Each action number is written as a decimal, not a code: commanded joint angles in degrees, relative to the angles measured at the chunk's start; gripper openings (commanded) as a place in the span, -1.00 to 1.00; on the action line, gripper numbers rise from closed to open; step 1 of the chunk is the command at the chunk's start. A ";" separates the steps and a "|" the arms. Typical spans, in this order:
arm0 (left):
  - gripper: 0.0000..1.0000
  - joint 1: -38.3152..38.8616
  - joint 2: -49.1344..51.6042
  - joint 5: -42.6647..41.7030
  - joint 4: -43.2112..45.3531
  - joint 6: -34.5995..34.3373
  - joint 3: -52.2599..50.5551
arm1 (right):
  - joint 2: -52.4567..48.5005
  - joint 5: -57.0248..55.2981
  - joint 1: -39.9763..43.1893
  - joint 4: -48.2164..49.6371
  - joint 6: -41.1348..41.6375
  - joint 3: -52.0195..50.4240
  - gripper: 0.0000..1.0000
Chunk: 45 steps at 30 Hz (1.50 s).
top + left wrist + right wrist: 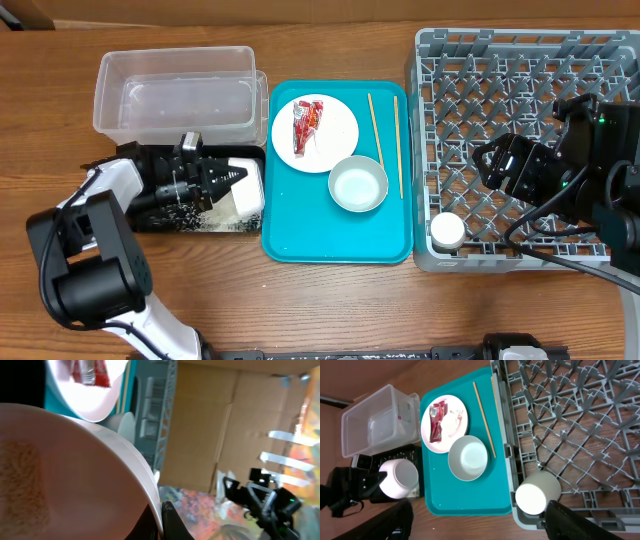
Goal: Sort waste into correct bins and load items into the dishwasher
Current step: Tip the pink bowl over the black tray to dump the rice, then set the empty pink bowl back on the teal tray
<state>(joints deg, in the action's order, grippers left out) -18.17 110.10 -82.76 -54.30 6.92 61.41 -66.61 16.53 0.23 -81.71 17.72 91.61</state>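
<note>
My left gripper (215,180) is shut on the rim of a white bowl (243,186), tilted on its side over the black tray (160,215), where rice grains (185,208) lie. In the left wrist view my fingers (161,519) pinch the bowl's rim (135,460), with rice (20,485) inside. On the teal tray (300,230) are a small plate (340,125) with the red wrapper (308,125) and tissue (452,422), a bowl (358,185) and two chopsticks (375,130). My right gripper (500,165) hangs open and empty over the grey rack (520,90). A small cup (447,232) sits in the rack's front left corner.
The clear tub (175,90) stands behind the black tray and looks empty. The rack fills the right side of the table, and its left wall (507,450) touches the teal tray (470,495). Bare wooden table (330,310) lies along the front.
</note>
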 commanded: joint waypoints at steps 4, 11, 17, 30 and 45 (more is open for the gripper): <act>-0.92 0.17 -0.20 -7.87 -0.59 3.87 -0.39 | 0.33 0.26 -0.22 0.17 -0.57 0.55 0.72; -0.92 -1.79 -0.85 -7.85 -2.27 11.78 -0.39 | 0.33 0.26 -0.22 0.17 -0.57 0.55 0.72; -0.92 -2.56 -1.27 -1.84 -5.18 14.69 -0.28 | 0.33 0.26 -0.22 0.24 -0.57 0.55 0.72; -0.92 -0.26 -14.47 32.00 -10.38 -0.85 9.03 | 0.33 0.26 -0.22 0.61 -0.55 0.55 0.73; -0.92 46.16 -21.18 80.54 -7.69 -27.43 12.46 | 0.33 0.24 -0.22 0.52 -0.57 0.55 0.75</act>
<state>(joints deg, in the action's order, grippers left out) 20.97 86.17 -17.15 -62.57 -12.40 74.26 -66.61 16.53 0.23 -81.47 17.74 91.59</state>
